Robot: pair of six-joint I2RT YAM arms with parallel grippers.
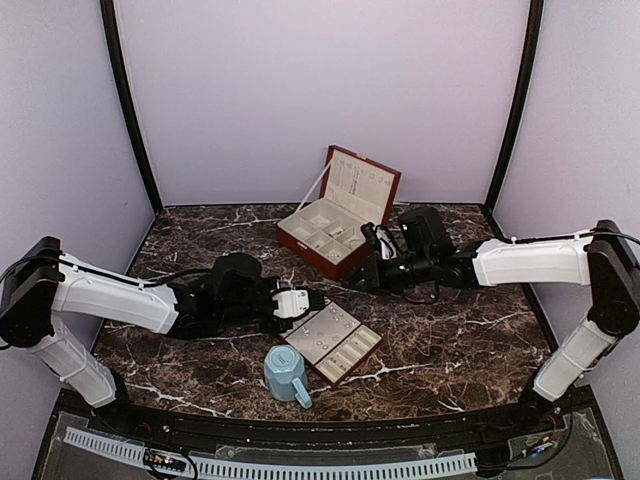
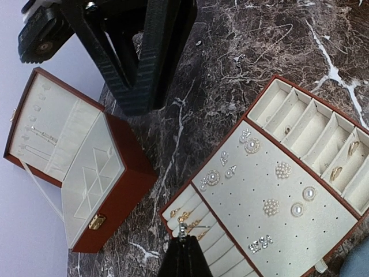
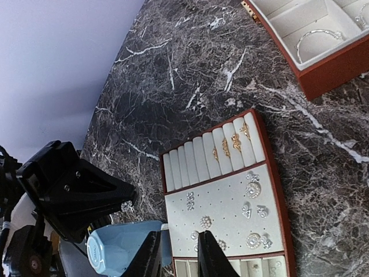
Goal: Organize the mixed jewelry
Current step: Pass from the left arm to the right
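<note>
Left gripper (image 2: 184, 248), jaws closed on a tiny stud (image 3: 127, 206), hovers at the tray (image 2: 242, 202) edge. Right gripper (image 3: 180, 236) jaws stand parted, empty. Seat your stud gently in a bare hole. The bracelet (image 3: 317, 36) lies in the box (image 3: 340, 72).

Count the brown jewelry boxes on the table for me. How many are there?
2. An open brown box with its lid up stands at the back of the table. A flat brown tray lies nearer, beside the blue mug. No others show.

White arm shells (image 1: 110, 295), black joints (image 1: 30, 290)
</note>
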